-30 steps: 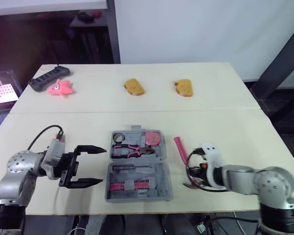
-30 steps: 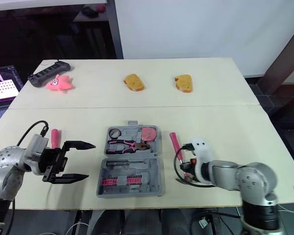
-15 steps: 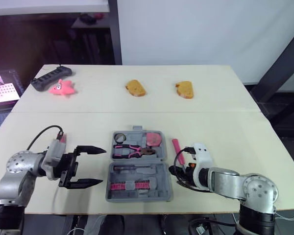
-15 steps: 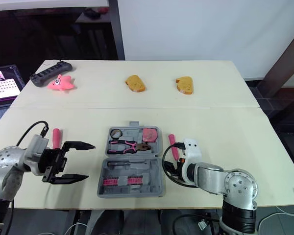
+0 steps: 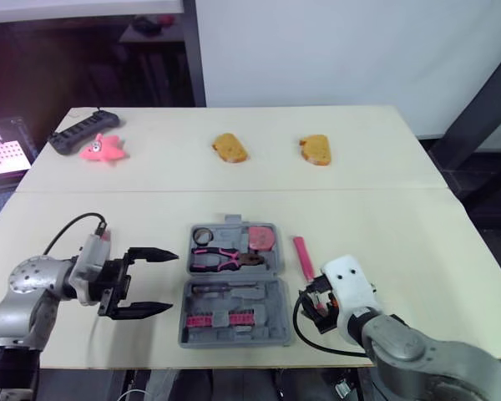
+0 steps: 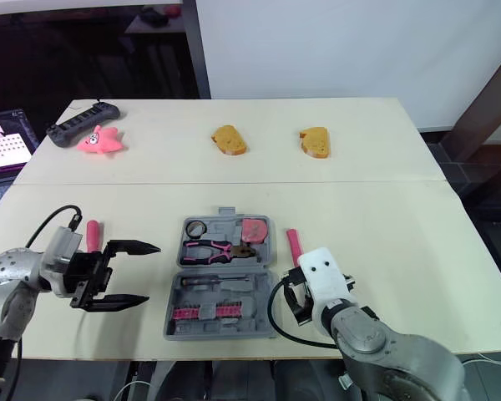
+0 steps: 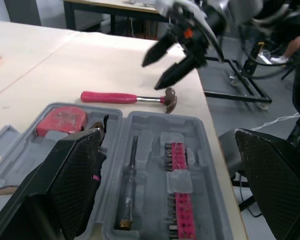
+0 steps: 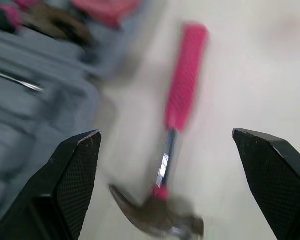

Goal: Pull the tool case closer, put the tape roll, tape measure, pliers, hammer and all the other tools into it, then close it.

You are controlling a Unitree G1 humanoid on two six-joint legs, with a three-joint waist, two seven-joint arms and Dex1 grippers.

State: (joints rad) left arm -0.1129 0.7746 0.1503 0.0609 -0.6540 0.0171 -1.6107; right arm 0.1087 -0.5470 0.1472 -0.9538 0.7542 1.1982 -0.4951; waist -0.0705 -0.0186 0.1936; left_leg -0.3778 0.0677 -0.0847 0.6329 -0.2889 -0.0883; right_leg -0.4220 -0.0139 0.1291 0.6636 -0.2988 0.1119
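Right claw (image 8: 165, 132) has swung in over the hammer (image 5: 301, 255), spread wide and empty.

A second ago the right claw sat further right on the desk (image 5: 384, 225); it has since come nearer and leftward, so that its wrist view looks down on the hammer's shaft, with the steel head at the near end. The hammer lies flat just right of the open tool case (image 5: 234, 288), untouched. The left claw (image 5: 174, 281) has stayed left of the case, equally wide open and holding nothing. The tape roll (image 5: 204, 233), pliers (image 5: 225, 256) and tape measure (image 5: 260, 236) already lie in the case's far half and a screwdriver (image 5: 225, 286) in the near half. The hammer looks like the next piece to stow, and the right claw seems lined up to grasp it.
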